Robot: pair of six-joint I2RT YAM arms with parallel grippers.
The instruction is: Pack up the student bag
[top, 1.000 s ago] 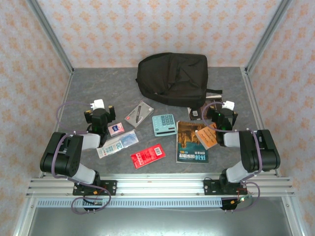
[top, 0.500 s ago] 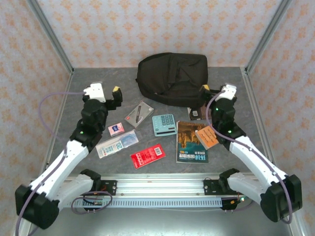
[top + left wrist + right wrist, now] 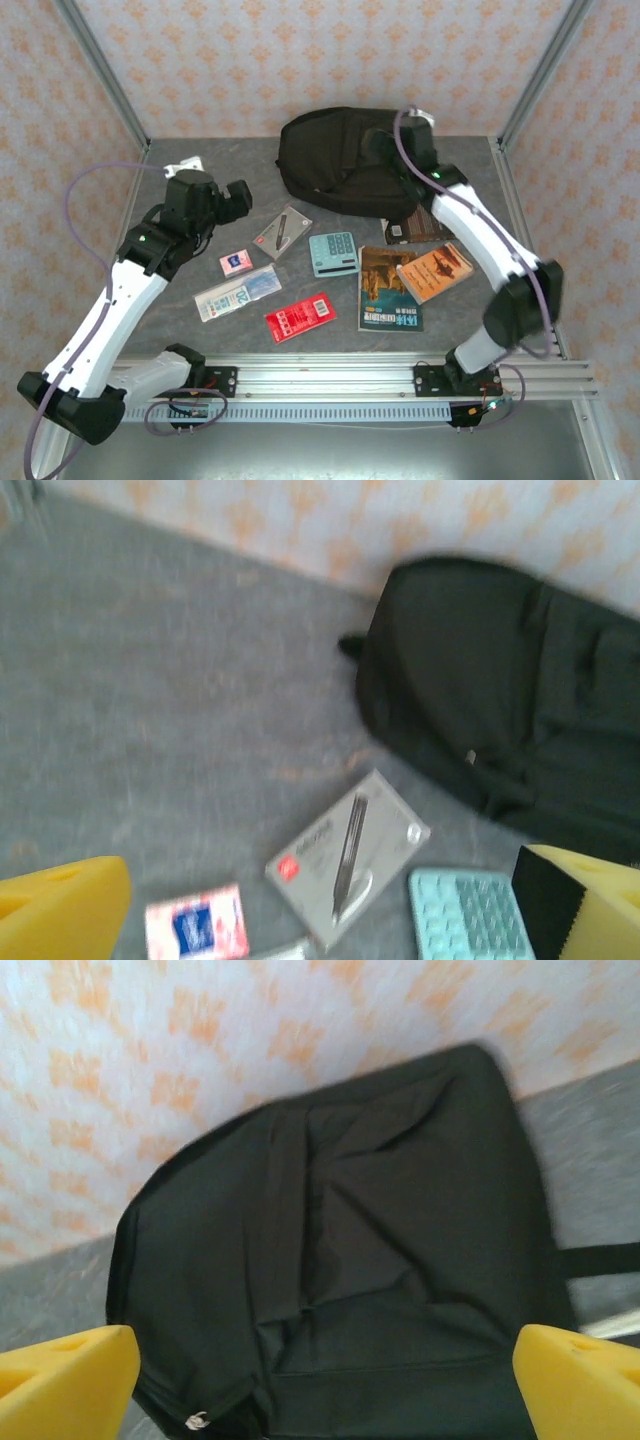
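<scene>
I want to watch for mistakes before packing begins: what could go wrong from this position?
The student bag looks closed, and its zipper pull is small; the open right gripper above it might pinch loose fabric instead. The bag is soft and nothing holds it, so a tug may drag it. The open left gripper faces the pen box close to the calculator, which it could knock.

Both arms extended forward; left hand [image 3: 238, 196] spread wide, empty; right hand [image 3: 386, 143] likewise wide, empty, farther out.
</scene>
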